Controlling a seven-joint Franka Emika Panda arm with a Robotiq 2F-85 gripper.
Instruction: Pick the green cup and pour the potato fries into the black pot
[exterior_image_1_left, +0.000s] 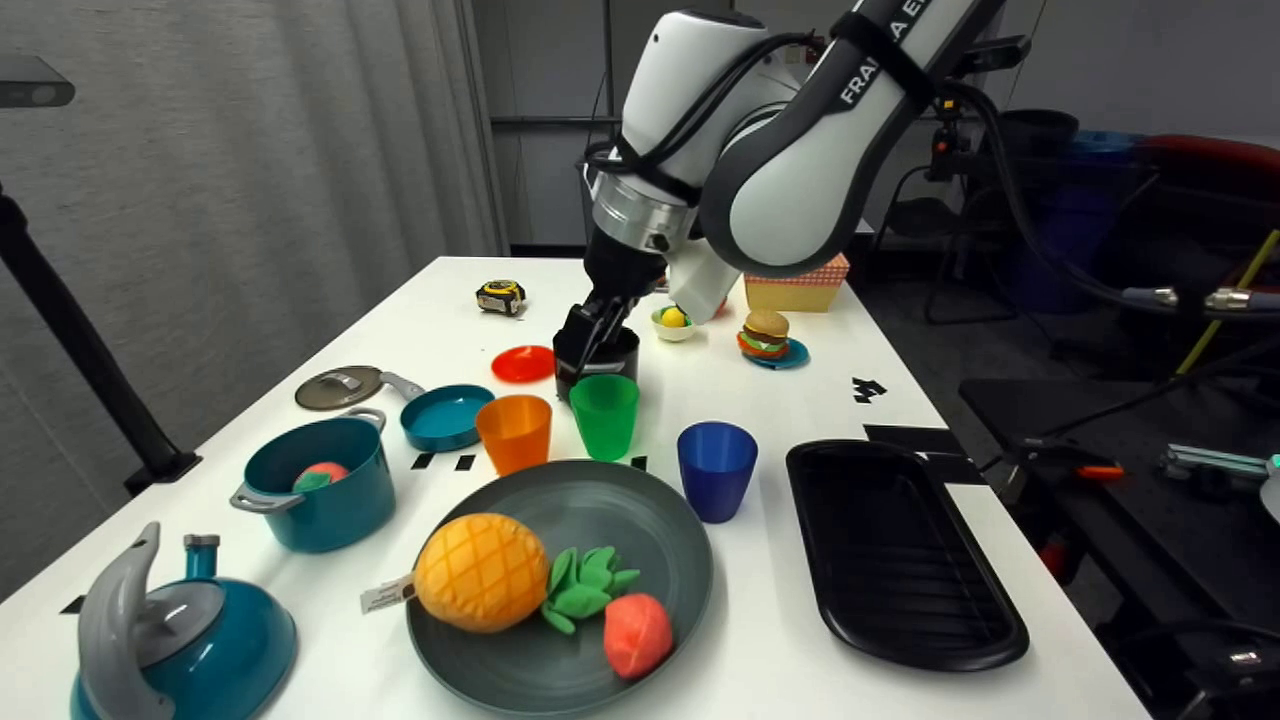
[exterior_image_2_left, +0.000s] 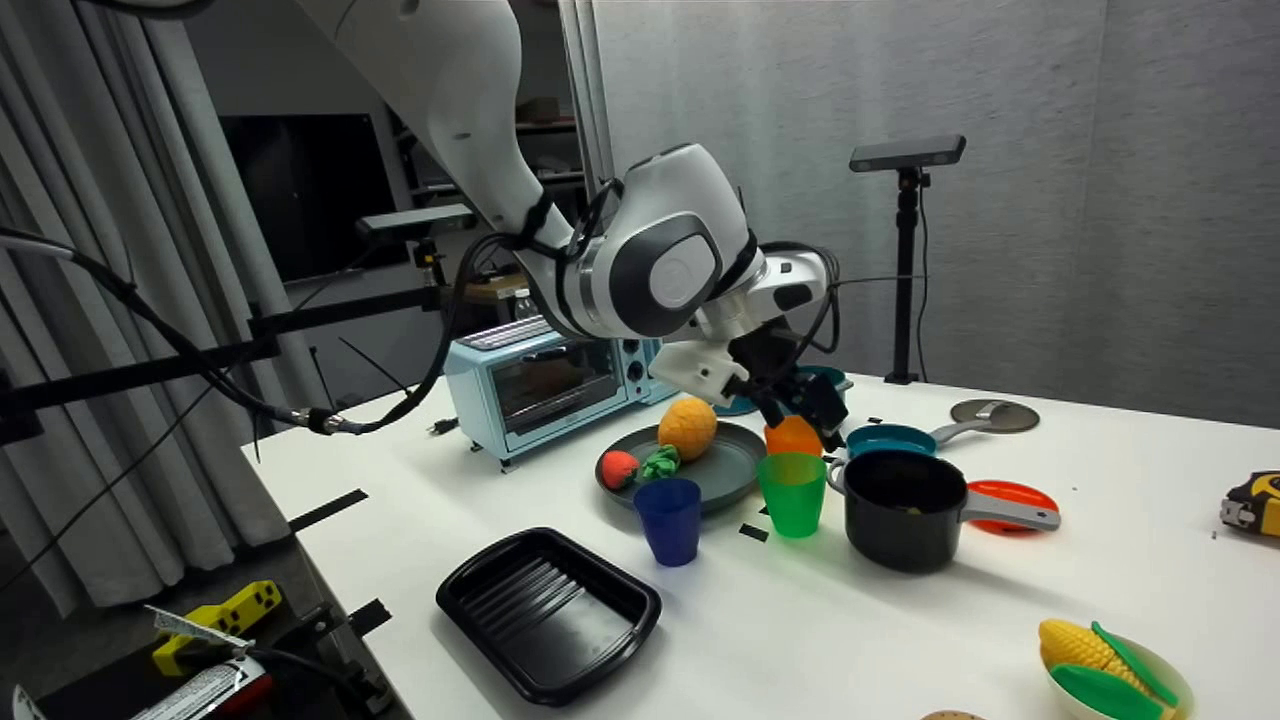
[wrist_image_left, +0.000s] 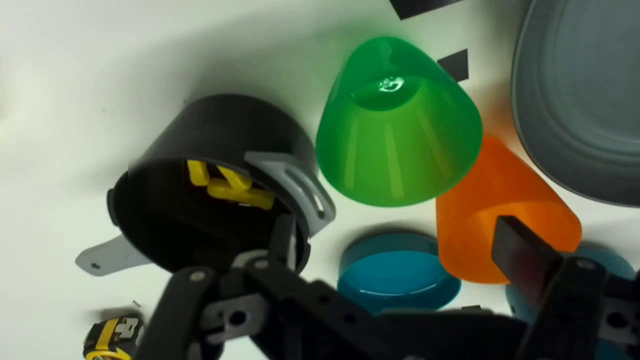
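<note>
An exterior view alone shows the oven; an exterior view alone, the checked box. In the wrist view the pincer has its jaws spread well apart. From it, the pot lies between nine and ten, and the green cup stands upright at twelve o'clock, just beside the pot. Only the wrist view plainly shows the yellow fries inside the pot.

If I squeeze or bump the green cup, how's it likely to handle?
The green cup is probably light: it looks empty in the wrist view. Its see-through wall looks thin, so it may flex under a hard squeeze. It narrows toward the base in both exterior views, so a bump near the rim could well tip it over.
</note>
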